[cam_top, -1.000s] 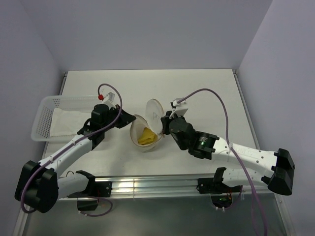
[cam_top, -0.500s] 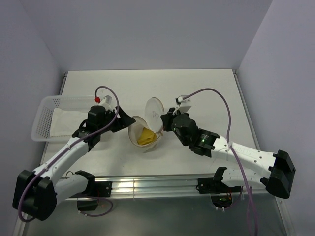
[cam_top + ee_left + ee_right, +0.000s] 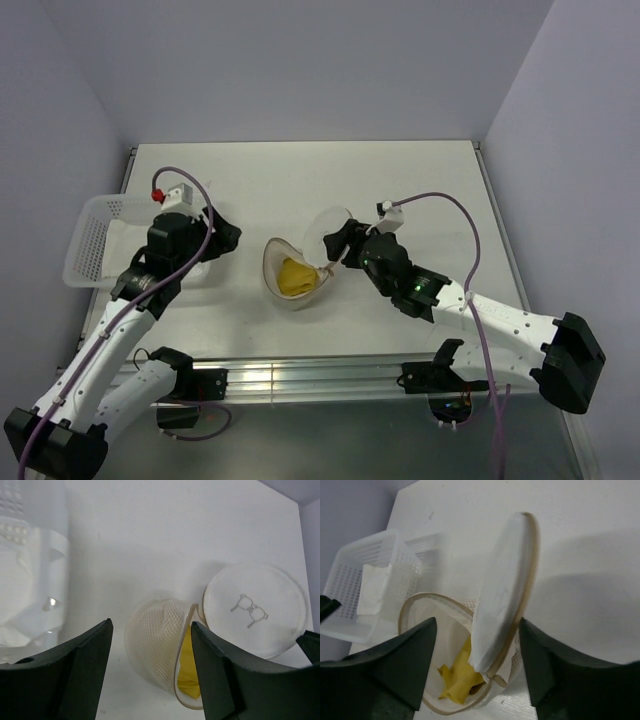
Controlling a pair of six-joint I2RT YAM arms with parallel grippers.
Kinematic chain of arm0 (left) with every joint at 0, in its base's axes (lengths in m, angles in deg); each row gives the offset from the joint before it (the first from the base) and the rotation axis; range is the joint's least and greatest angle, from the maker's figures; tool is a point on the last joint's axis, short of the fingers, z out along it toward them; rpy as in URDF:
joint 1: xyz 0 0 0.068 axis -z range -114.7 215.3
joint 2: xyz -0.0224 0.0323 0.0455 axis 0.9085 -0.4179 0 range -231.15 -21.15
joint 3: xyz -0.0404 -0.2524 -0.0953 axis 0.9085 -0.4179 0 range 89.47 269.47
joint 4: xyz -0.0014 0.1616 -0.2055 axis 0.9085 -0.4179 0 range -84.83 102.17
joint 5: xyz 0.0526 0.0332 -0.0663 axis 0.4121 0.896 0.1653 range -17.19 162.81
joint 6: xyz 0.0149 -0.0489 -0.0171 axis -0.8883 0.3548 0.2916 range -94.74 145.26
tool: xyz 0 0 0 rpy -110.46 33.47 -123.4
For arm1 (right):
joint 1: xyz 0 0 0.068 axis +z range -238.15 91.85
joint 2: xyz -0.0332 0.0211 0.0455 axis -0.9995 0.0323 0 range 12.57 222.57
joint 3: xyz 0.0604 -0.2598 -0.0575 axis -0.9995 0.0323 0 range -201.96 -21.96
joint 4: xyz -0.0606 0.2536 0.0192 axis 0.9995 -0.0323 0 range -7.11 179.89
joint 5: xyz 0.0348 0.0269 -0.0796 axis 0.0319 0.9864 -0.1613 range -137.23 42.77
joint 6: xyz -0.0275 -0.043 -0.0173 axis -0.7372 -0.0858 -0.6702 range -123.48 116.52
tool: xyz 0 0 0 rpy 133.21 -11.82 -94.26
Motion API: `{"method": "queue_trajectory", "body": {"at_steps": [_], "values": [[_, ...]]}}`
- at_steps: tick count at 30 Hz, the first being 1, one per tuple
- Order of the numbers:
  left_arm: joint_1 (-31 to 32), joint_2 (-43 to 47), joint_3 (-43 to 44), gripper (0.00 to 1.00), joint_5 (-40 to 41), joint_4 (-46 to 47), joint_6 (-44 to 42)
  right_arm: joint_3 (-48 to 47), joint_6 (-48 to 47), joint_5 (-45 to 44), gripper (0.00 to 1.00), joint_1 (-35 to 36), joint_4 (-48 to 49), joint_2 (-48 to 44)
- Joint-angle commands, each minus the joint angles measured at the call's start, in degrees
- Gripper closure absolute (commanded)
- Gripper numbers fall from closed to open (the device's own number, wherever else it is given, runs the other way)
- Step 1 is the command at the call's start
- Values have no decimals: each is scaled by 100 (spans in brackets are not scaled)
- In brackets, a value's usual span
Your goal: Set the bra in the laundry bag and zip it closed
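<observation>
Fingers first, from overhead: the left fingers (image 3: 222, 236) hang spread over the bare counter (image 3: 420, 190), between the white plastic basket (image 3: 88, 236) and the laundry bag (image 3: 274, 270), touching neither. The right fingers (image 3: 342, 240) sit just beside the bag's round lid (image 3: 330, 224), which stands tipped up off the rim. The bra (image 3: 295, 275) shows as a yellow bundle down inside the bag's open mouth.

From the left wrist, the left fingers (image 3: 85, 670) are plainly wide apart with nothing between them. Below them the mesh bag (image 3: 152, 647) stands upright, with the bra (image 3: 187, 680) showing inside its mouth. The lid (image 3: 255, 610) is swung open, its small dark mark facing up. The basket (image 3: 30, 580) is a blur at the left edge.

From the right wrist, the right fingers (image 3: 540, 665) are also spread. The lid (image 3: 502, 600) stands edge-on in the gap, and I cannot see it touching either finger. Yellow fabric (image 3: 455, 680) lies at the bottom of the bag, inside the brownish rim (image 3: 420, 605). A thin white cloth (image 3: 372, 592) rests in the basket behind.

To my eye the first half is finished: the garment is in. Folding the lid down and running the zipper round is still left to do.
</observation>
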Motion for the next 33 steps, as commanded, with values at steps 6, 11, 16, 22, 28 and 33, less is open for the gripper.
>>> {"method": "queue_trajectory", "body": {"at_steps": [6, 11, 16, 22, 28, 33], "values": [[-687, -331, 1016, 33, 471, -388, -713, 115, -470, -346, 7, -161, 142, -759], [-1425, -744, 1105, 38, 85, -388, -757, 177, -971, -399, 7, -231, 46, -1173], [-2121, -1254, 1044, 40, 522, -415, -792, 291, -1252, -434, 7, -258, 46, -1419], [-2744, -2141, 947, 41, 584, -257, -590, 440, -1254, -268, 8, -275, 124, -1489], [-2912, -2950, 1228, 37, 1244, -450, -572, 528, -1201, -127, 9, -284, 186, -1498], [-2903, -3617, 1377, 35, 1341, -581, -721, 572, -1183, 31, 9, -302, 221, -1612]]}}
